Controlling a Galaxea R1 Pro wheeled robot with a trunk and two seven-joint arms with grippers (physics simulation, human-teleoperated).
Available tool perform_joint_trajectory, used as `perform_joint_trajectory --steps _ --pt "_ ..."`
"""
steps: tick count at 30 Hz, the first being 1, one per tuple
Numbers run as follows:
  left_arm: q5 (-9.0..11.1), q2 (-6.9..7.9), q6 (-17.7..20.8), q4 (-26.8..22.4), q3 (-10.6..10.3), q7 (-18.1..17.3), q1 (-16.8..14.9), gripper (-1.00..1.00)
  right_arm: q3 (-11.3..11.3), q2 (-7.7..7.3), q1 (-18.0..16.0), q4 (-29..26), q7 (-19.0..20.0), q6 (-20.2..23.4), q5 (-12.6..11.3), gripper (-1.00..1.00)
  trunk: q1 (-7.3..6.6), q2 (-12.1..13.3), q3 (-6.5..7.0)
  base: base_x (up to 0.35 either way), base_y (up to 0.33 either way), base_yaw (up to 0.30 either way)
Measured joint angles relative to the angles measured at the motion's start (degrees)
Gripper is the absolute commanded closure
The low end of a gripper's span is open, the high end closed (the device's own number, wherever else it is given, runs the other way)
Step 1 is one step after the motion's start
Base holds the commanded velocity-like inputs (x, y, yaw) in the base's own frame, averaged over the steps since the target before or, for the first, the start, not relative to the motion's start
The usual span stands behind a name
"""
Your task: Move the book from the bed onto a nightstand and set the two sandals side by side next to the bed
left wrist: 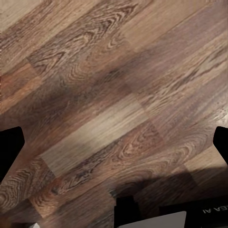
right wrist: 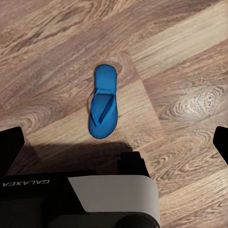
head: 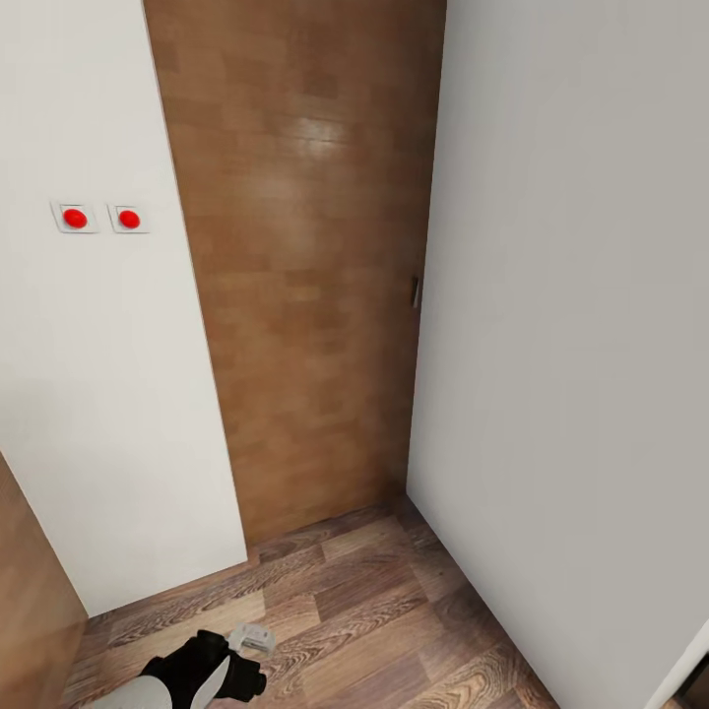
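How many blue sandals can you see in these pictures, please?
1. A single blue sandal lies flat on the wood-plank floor, seen below the right wrist camera. The other sandal may be out of frame.

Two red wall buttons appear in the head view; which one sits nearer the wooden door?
The right-hand red button, on the white wall. It sits closer to the wooden door than its twin, the left-hand red button, which is otherwise identical.

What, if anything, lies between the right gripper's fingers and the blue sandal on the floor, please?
Nothing but bare wood-plank floor: in the right wrist view the sandal lies flat ahead of the right gripper, whose dark fingertips sit wide apart at the picture's edges, empty.
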Motion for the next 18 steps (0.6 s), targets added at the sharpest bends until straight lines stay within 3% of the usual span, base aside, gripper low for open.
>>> perform_joint_trajectory --steps 6,18 --pt "0.0 0.09 -2.0 -0.1 -0.1 0.2 -0.2 -1.0 0.0 0.02 0.0 0.1 0.0 -0.1 0.0 -1.0 0.0 0.0 0.0 0.0 0.0 0.0" --pt "0.0 0.24 -3.0 -0.1 -0.2 0.3 -0.2 -1.0 0.0 0.08 0.0 0.1 0.4 -0.7 0.0 -1.0 2.63 -4.8 -2.15 0.0 0.0 0.0"
